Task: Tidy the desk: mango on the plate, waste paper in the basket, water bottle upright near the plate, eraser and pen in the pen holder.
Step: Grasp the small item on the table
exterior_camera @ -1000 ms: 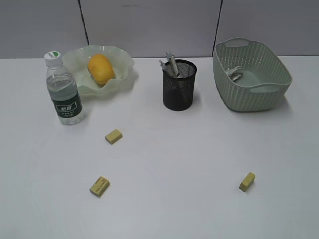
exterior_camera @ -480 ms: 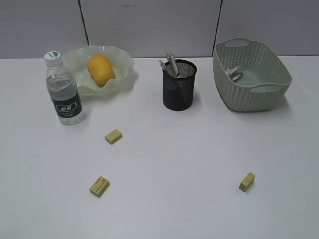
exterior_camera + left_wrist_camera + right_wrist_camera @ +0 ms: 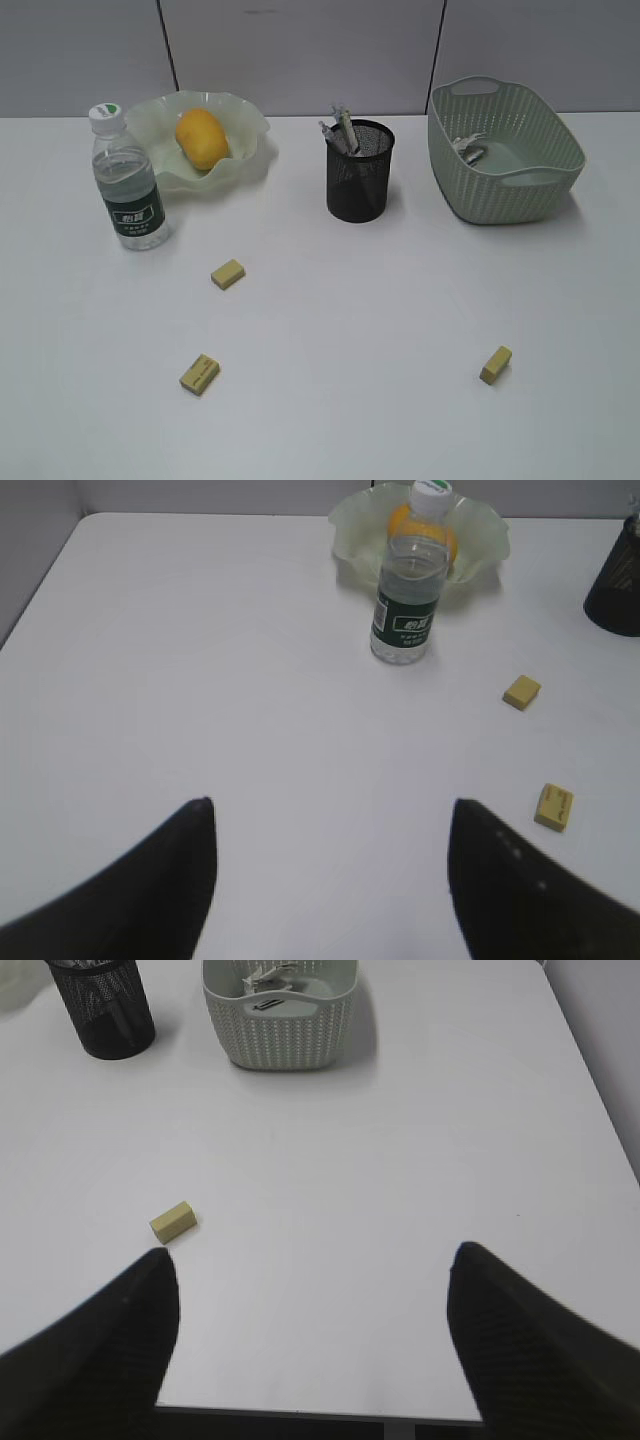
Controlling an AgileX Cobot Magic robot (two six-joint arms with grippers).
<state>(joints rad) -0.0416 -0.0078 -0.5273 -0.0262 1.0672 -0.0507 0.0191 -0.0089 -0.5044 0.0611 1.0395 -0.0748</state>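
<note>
Nearest in the exterior view, three small yellowish erasers lie loose on the white desk (image 3: 330,330): one eraser (image 3: 199,374) at about 7 o'clock from the middle of the desk, another eraser (image 3: 495,364) at 4 o'clock, and a third eraser (image 3: 228,273) a little farther back at 9 o'clock, all well apart from one another.

Behind them the water bottle (image 3: 127,180) stands upright with its white cap on, at 7 o'clock of the plate (image 3: 245,140) and just beside its ruffled rim. The mango (image 3: 201,138) rests inside the plate. The black mesh pen holder (image 3: 359,185) stands at mid-desk toward 12 o'clock, with pens (image 3: 342,130) sticking out of its top, leaning toward 11 o'clock. At 2 o'clock sits the basket (image 3: 520,190), with the waste paper (image 3: 468,148) lying inside by its left, near side.

In the wrist views, the left gripper (image 3: 330,830) hangs above bare desk with its fingers spread wide and nothing between them; the right gripper (image 3: 312,1290) is likewise spread wide and empty near the desk's front edge, the right-hand eraser at 10 o'clock of it.
</note>
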